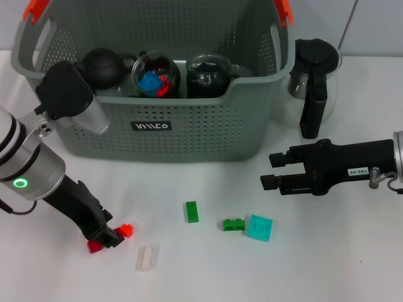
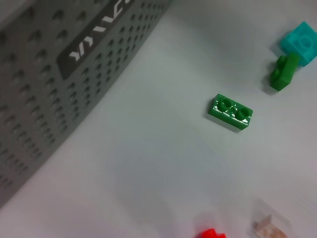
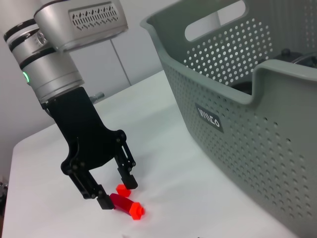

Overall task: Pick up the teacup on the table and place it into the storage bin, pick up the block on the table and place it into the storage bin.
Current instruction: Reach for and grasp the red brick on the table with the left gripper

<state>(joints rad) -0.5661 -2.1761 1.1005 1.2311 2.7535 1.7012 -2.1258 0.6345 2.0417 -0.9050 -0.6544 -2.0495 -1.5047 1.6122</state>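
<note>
Red block (image 3: pixel 127 206) | step: pick-up, in front of storage bin (image 1: pixel 189 135) | left tool (image 3: pixel 115 192) fingers apart (straddling) | next: close, lift | right tool (image 1: pixel 271 171) apart, idle

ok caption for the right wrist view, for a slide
Left gripper open astride a red plastic block on the white table, beside the grey perforated storage bin.

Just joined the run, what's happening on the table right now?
The left tool is down at the table, open around a red block. The right tool hovers open near the storage bin, holding nothing. Two green blocks, a cyan block and a clear block lie loose on the table.
</note>
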